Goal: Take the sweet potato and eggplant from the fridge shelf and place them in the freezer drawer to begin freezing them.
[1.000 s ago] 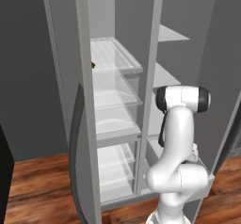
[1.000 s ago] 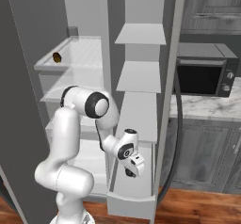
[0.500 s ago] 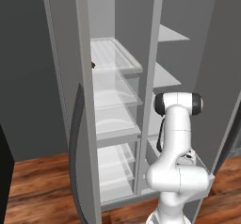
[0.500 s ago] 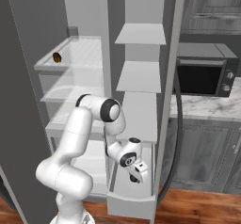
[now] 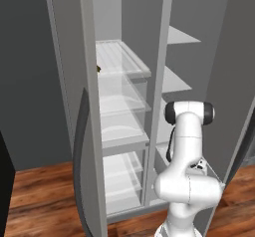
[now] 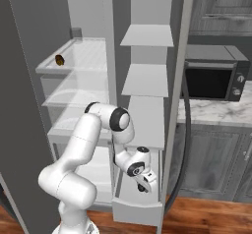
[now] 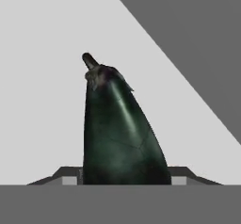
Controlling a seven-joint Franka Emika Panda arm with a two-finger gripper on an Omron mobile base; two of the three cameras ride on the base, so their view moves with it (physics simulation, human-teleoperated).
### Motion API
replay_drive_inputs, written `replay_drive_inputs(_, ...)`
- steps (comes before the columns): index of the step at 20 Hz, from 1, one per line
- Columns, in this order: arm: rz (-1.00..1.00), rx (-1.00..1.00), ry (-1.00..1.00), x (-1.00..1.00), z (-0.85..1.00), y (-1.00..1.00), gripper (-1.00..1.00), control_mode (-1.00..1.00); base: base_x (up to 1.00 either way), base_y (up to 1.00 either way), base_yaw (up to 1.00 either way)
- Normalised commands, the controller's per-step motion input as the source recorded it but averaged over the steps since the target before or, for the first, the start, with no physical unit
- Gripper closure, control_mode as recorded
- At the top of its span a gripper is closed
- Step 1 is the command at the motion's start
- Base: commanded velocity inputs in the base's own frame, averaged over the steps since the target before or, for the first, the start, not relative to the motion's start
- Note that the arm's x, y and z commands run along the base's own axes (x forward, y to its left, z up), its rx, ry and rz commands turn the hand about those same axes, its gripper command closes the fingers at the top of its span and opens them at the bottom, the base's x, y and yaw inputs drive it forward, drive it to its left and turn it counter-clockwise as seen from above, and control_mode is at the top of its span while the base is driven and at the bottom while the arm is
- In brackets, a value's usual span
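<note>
While our two-finger gripper (image 6: 142, 185) hangs low over the pale freezer drawer (image 6: 138, 210), we cannot tell whether its jaws pinch or have let go. We see the glossy near-black eggplant (image 7: 120, 131) between the gripper's fingers over the drawer's pale floor. We spot the small brown sweet potato (image 6: 59, 60) on the ribbed translucent fridge shelf (image 6: 86, 56).

Glossy dark eggplant (image 7: 122, 133), stem up; pale floor beneath.
</note>
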Motion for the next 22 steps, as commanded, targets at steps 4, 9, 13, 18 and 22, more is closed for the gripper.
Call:
replay_drive_inputs(4, -0.08, 0.0, -0.04, 0.0, 0.38, 0.0, -1.0, -1.0, 0.0, 0.0, 0.0)
replay_drive_inputs(9, -0.04, 0.0, -0.14, -0.01, 0.93, 0.07, -1.0, -1.0, 0.0, 0.0, 0.0)
replay_drive_inputs(13, 0.0, 0.0, -0.22, -0.25, 1.0, 0.13, -1.0, -1.0, 0.0, 0.0, 0.0)
replay_drive_inputs(18, 0.0, 0.0, -0.22, -0.41, 1.0, 0.17, -1.0, -1.0, 0.0, 0.0, 0.0)
replay_drive_inputs(22, 0.0, -0.01, -0.13, -0.56, 1.0, 0.08, -1.0, -1.0, 0.0, 0.0, 0.0)
